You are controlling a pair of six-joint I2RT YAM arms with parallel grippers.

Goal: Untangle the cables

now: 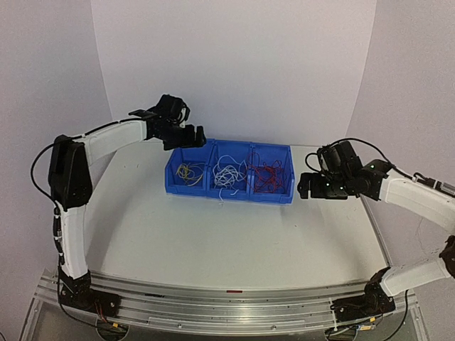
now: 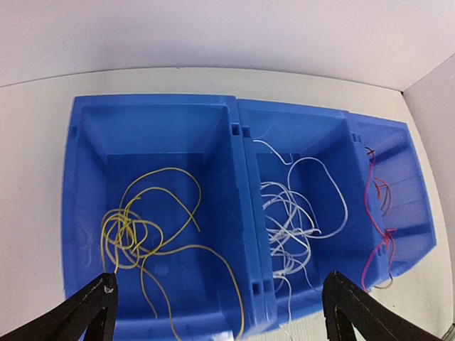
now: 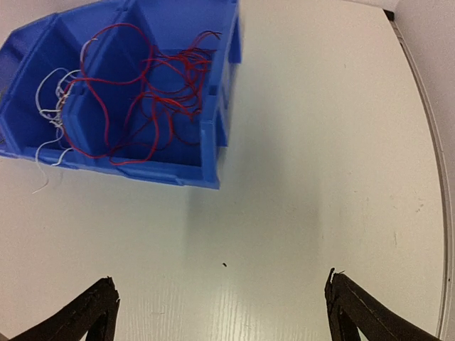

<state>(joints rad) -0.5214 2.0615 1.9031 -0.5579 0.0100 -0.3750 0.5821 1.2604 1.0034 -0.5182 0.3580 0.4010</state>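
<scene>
Three joined blue bins (image 1: 229, 197) stand at the table's middle back. The left bin holds yellow cables (image 1: 188, 172), which also show in the left wrist view (image 2: 135, 231). The middle bin holds white cables (image 1: 229, 175) (image 2: 295, 220). The right bin holds red cables (image 1: 269, 176) (image 3: 153, 99). My left gripper (image 1: 186, 136) (image 2: 220, 312) is open and empty, hovering above the left bin. My right gripper (image 1: 307, 186) (image 3: 222, 312) is open and empty, above bare table just right of the bins.
A white cable end (image 3: 43, 181) hangs over the front wall of the middle bin onto the table. White walls close in behind and at both sides. A metal rail (image 1: 227, 302) runs along the near edge.
</scene>
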